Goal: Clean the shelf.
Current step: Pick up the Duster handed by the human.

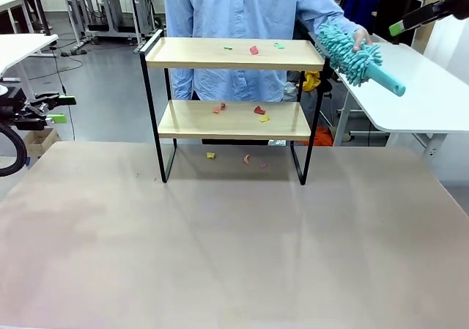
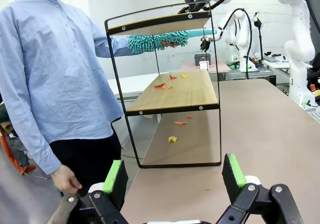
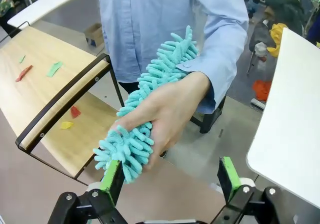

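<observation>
Here, left pincer (image 2: 173,169) and right pincer (image 3: 170,176) gape empty; one shelf (image 1: 198,54), three scraps (image 1: 254,50) on top

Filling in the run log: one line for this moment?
shelf: scraps on both boards | duster: in person's hand, by right gripper | right gripper: jaws open, empty | left gripper: jaws open, empty
</observation>
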Robot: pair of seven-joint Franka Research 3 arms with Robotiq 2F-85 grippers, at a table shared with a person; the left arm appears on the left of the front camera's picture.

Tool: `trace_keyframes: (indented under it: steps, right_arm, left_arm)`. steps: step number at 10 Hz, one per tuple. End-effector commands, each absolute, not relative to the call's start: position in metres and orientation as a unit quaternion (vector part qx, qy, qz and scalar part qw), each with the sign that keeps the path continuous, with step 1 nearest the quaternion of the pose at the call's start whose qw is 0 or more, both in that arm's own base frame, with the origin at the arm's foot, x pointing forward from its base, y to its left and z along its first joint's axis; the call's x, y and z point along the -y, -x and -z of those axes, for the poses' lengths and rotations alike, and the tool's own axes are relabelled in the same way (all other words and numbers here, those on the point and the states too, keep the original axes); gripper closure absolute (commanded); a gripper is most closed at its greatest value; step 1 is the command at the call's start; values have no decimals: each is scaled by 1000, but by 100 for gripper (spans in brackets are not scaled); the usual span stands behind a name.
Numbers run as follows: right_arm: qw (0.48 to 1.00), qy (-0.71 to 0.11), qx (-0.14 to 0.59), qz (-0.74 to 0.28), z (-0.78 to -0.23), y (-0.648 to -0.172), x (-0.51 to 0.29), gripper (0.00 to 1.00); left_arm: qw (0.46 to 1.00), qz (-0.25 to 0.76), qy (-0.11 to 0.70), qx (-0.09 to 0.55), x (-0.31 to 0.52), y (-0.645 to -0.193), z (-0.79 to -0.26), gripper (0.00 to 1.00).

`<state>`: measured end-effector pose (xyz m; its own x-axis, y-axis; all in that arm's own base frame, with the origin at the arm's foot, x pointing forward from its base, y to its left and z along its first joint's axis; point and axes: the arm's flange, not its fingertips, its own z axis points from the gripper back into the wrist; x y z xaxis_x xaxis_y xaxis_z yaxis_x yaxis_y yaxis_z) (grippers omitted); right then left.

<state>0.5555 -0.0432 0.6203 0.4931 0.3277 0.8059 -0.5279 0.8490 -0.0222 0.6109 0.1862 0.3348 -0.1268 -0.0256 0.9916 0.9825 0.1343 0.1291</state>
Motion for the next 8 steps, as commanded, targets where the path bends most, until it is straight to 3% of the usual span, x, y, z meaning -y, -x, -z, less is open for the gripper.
trace_keyframes:
  steps: [1, 3, 8]
  right_arm:
    - [857, -118, 434, -253, -626, -559, 48, 0]
    - [875, -113, 419, -215, -622, -542, 35, 0]
    - [934, -50, 307, -175, -636, -501, -30, 0]
  left_arm:
    - [503, 502, 426, 560, -186, -610, -338, 0]
    - [503, 502, 426, 560, -186, -610, -338, 0]
    - [503, 502, 426, 560, -186, -610, -338, 0]
